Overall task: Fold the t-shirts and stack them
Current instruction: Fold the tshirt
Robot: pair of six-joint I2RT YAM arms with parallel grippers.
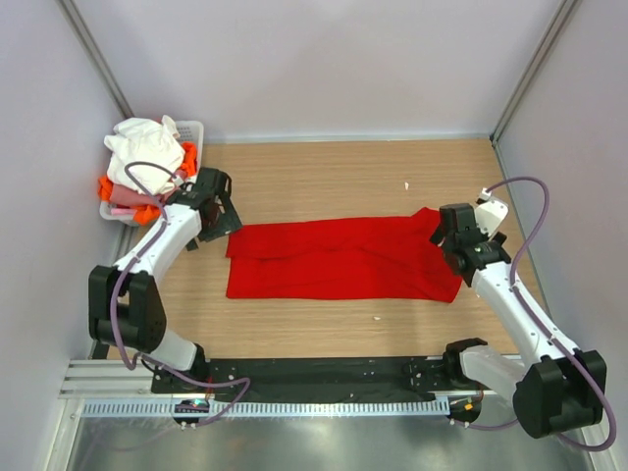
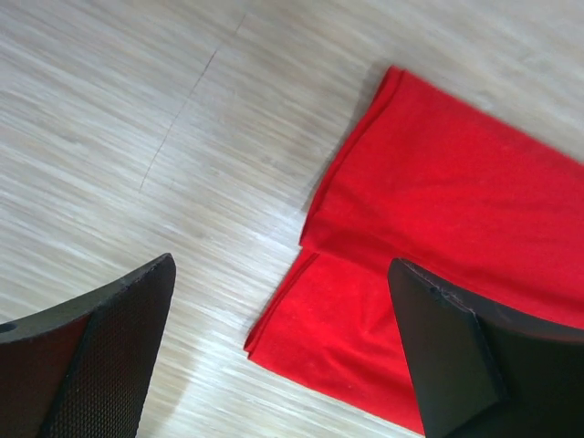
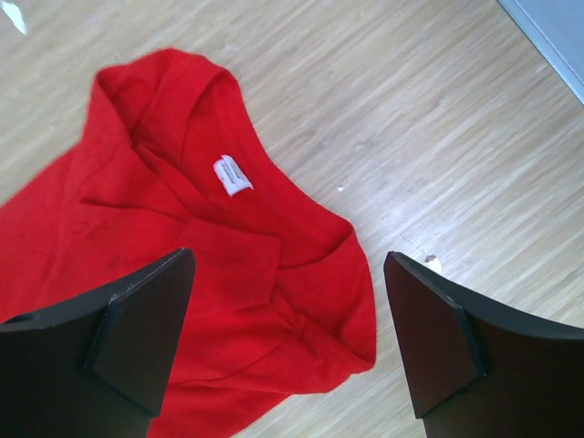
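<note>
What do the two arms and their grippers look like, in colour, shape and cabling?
The left arm and right arm have white links and chunky black joints; a thin mauve cable loops along each. The left gripper and right gripper are black, with broad, flat, wedge-shaped fingers.

A robotics lab cell. Plain pale panels (image 1: 324, 59) on metal posts (image 1: 95, 57) enclose the wood-grain tabletop (image 1: 324, 167) ahead of the left arm (image 1: 162, 245) and right arm (image 1: 515, 299), both bolted to a black plate (image 1: 324, 371).
</note>
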